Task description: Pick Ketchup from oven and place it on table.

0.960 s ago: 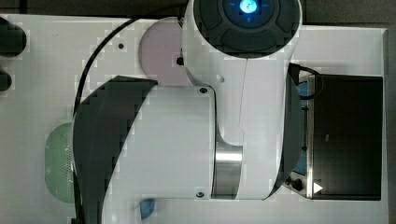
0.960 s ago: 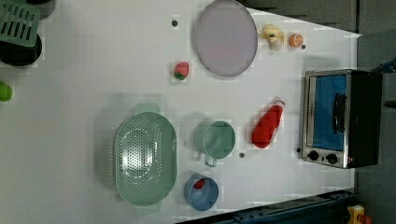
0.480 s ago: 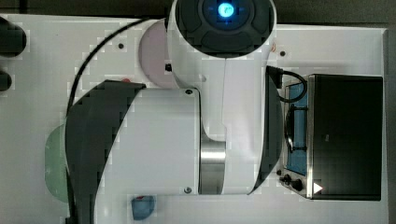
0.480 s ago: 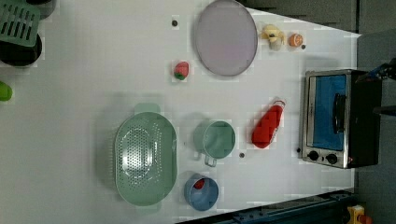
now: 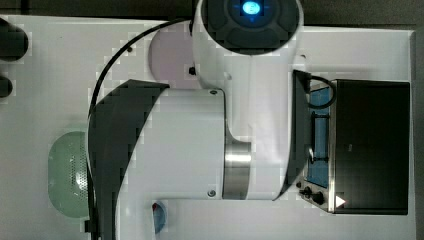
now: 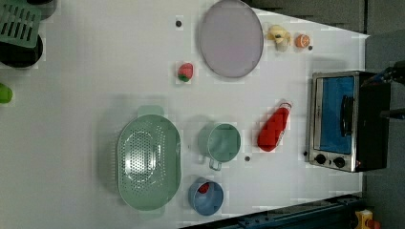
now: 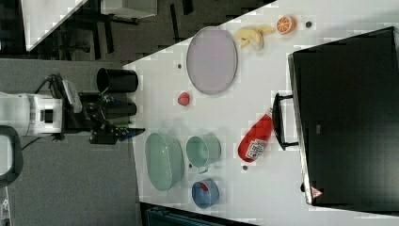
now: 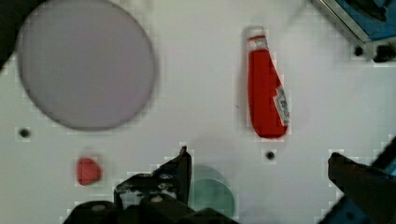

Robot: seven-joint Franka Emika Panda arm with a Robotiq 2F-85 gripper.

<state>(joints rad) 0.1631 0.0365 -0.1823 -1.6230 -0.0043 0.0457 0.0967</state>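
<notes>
The ketchup (image 6: 273, 130) lies on its side on the white table (image 6: 95, 95), just in front of the oven (image 6: 344, 121), cap pointing toward the oven. In the right view the ketchup (image 7: 255, 136) rests beside the oven's (image 7: 348, 117) door handle. The blue glass door looks closed. My gripper (image 8: 261, 170) hangs open high above the table with nothing between its fingers; the ketchup (image 8: 265, 88) lies below and ahead of it, apart. In the top view my arm (image 5: 215, 125) covers the table's middle, next to the oven (image 5: 370, 147).
A purple plate (image 6: 230, 37), a strawberry (image 6: 185, 72), a green colander (image 6: 148, 162), a teal cup (image 6: 220, 141) and a blue bowl (image 6: 206, 195) sit on the table. A banana (image 6: 278, 37) and an orange slice (image 6: 302, 41) lie near the oven's corner.
In the top view my arm has shifted over the table and uncovered more of the oven's front. The ketchup has stayed where it lay, and the gripper stays open.
</notes>
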